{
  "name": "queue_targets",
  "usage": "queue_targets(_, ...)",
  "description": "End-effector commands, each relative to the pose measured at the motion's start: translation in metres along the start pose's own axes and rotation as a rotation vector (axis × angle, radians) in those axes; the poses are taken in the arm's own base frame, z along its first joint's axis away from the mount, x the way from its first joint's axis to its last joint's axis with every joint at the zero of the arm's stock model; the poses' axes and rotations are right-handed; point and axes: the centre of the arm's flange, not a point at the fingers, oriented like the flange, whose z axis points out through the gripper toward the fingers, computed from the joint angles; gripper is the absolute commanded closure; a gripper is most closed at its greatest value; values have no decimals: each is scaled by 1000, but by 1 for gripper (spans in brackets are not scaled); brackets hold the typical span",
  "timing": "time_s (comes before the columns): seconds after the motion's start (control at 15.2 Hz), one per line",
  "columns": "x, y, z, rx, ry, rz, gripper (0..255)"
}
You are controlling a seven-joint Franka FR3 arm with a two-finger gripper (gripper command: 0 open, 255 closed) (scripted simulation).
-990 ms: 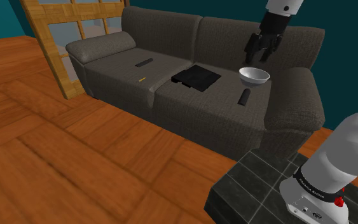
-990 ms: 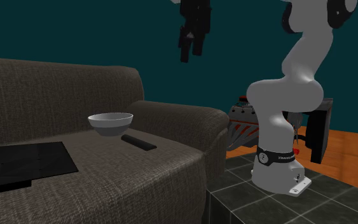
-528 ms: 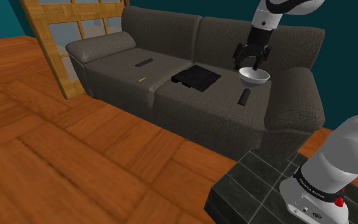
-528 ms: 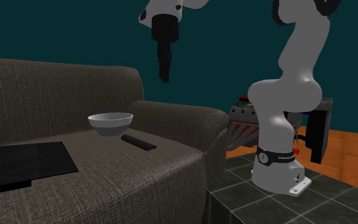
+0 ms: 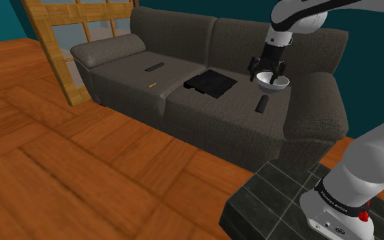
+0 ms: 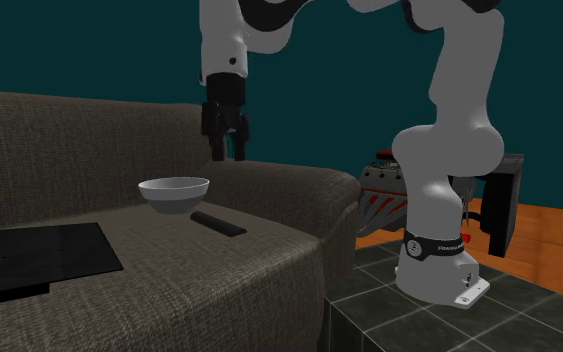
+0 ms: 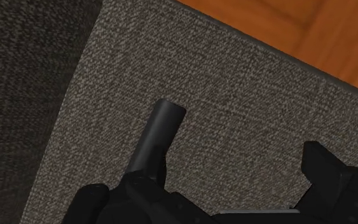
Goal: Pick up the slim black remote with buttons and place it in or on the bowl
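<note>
A slim dark remote [image 5: 261, 103] lies on the sofa's right-hand seat cushion, just in front of a white bowl [image 5: 273, 81]. The second exterior view shows the same remote [image 6: 218, 223] beside the bowl [image 6: 175, 190]. My black gripper [image 5: 267, 68] hangs open and empty, pointing down, close above the bowl's far side, and is also seen in the second exterior view [image 6: 225, 140]. In the wrist view the remote [image 7: 158, 137] lies on the fabric near one finger of the gripper [image 7: 209, 184], untouched. A second dark remote [image 5: 155, 67] rests on the far left cushion.
A flat black slab [image 5: 211, 83] lies mid-sofa beside the bowl, with a small yellow stick [image 5: 152, 85] further left. The sofa armrest [image 5: 320, 102] rises next to the remote. A wooden lattice frame [image 5: 61, 41] leans at the sofa's left end. My stand [image 5: 279, 204] is dark tile.
The arm has swung down and toward the shoulder view's left, bringing the gripper from high over the backrest to just above the bowl. The fingers stayed open; remote and bowl have not moved.
</note>
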Motion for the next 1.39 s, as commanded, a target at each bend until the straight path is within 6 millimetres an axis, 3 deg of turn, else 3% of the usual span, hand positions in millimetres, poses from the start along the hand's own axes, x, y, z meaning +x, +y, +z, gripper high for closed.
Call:
queue_targets(0.0, 21, 9, 17, 3, -19, 80, 0)
queue_targets(0.4, 73, 55, 68, 14, -74, 313, 0)
queue_targets(0.73, 102, 97, 109, 22, -116, 492, 0)
queue_targets(1.32, 98, 95, 149, 22, -116, 492, 0)
